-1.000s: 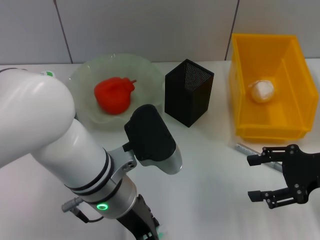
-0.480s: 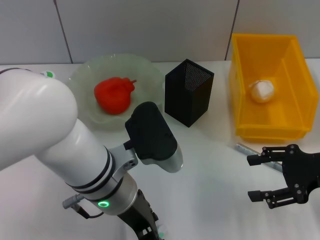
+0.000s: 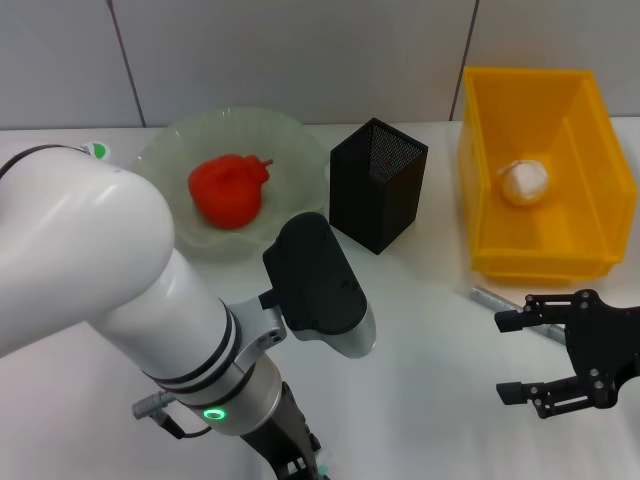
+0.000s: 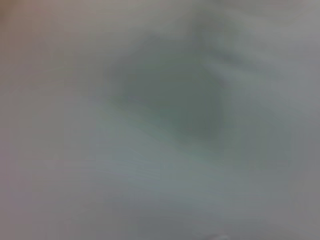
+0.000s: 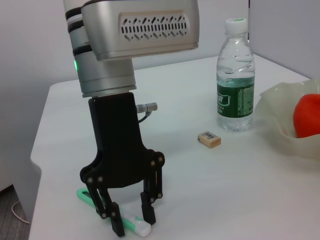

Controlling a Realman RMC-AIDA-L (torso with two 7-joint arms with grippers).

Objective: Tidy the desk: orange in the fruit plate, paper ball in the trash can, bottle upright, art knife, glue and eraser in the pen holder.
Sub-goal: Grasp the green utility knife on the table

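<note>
Straddling art knife point(image 5: 127, 221) lying flat on worktop point(image 5: 240, 185), left end effector point(image 5: 132, 225) fingers spread either side, not yet clenched. Right end effector point(image 3: 527, 355) hovering released near trash can point(image 3: 480, 180). Bottle point(image 5: 235, 75) standing upright beside eraser point(image 5: 209, 139).

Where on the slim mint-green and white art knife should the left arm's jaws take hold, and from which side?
Across the narrow width near the white end, coming straight down from above. The slim mint-green and white art knife lies flat on the plain white desk, so only its long thin sides offer a hold. The left gripper already stands upright over it, jaws straddling the handle. The right gripper hovers open, away from it.
</note>
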